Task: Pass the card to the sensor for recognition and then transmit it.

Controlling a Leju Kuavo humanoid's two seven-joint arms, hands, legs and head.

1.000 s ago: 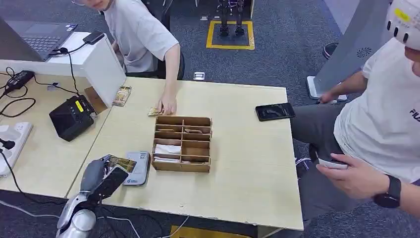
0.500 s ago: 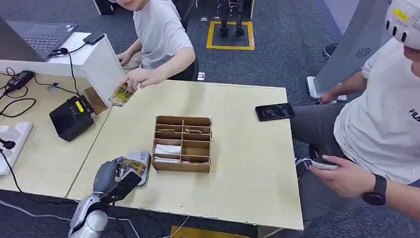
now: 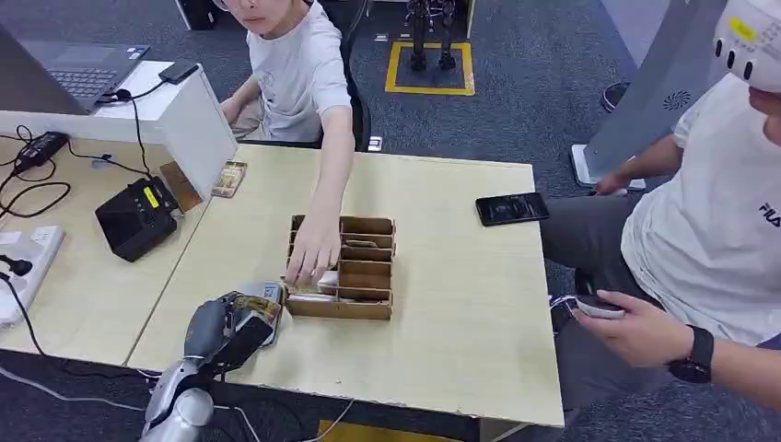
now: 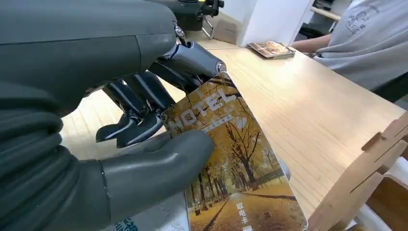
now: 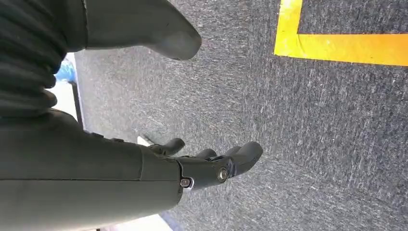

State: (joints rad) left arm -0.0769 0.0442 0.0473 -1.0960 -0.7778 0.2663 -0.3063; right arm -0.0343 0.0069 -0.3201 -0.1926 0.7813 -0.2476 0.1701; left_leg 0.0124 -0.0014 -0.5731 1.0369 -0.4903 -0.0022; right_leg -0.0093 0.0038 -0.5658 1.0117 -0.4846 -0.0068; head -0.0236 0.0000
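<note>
1. Left robot hand: at the near left edge of the light wooden tabletop; grips a golden autumn-tree hotel key card, pinched between thick grey thumb and dark fingers.
2. Card position: tilted, held over the flat grey-white card sensor pad; contact with the pad not determinable. Printed face with "HOTEL" lettering visible in the left wrist view.
3. Sensor pad: lies flat on the tabletop, just beside the left side of the brown wooden compartment organiser box.
4. Right robot hand: hangs over grey carpet floor with a yellow marking line; holds nothing, fingers loosely curved and apart.
5. Person in a light grey T-shirt, seated at the far side: arm extended, hand at the left compartments of the organiser box.
6. Second stack of golden cards: on the tabletop near the far left corner, beside a white partition.
7. Black smartphone: flat near the far right edge.
8. Black box-shaped device: on the adjoining tabletop at left.
9. Second person in a white T-shirt: at right, holds a small white object.
</note>
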